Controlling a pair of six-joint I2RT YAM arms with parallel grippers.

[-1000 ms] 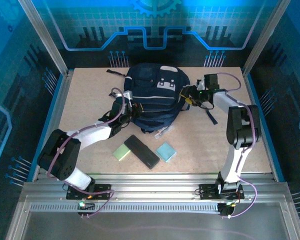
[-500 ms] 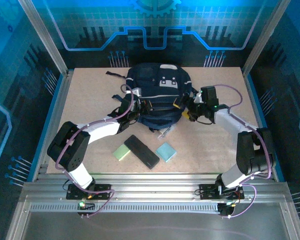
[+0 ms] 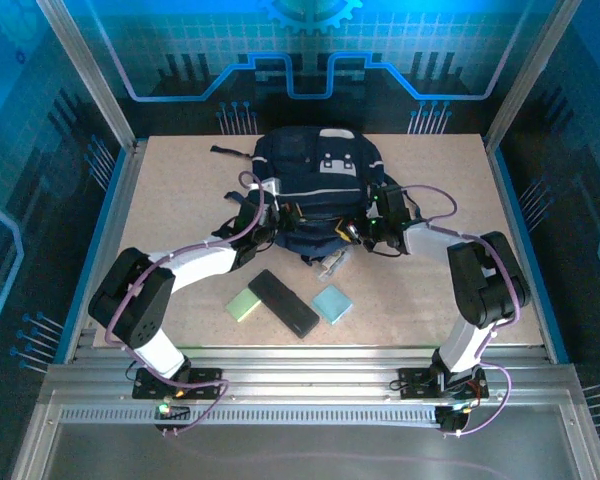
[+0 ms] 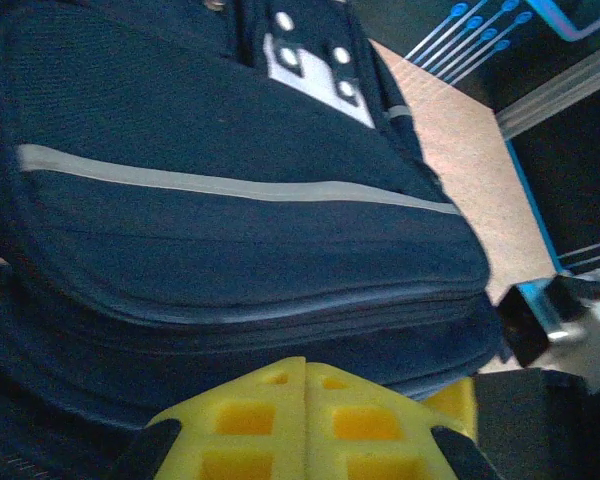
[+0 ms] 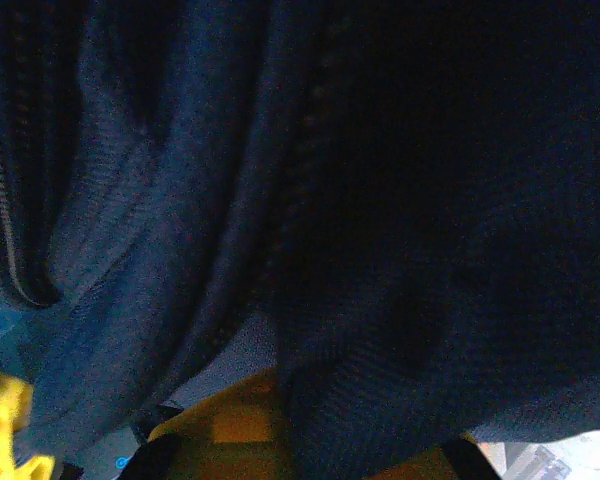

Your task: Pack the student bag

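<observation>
Fabric of student bag sits clamped in right fingers; left fingers pressed together.

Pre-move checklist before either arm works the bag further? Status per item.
1. Left gripper closed: ok. Its yellow fingers meet at the near side of the student bag.
2. Left gripper pinching fabric: cannot tell.
3. Right gripper grasp: cannot tell. Bag fabric drapes over its fingers.
4. Bag compartment open for loading: cannot tell. No opening shows from above.
5. Items reachable: ok. The green pad, black case and blue pad lie on the table nearer than the bag, apart from both arms.
6. Bag on the table: ok, inside its edges.
</observation>
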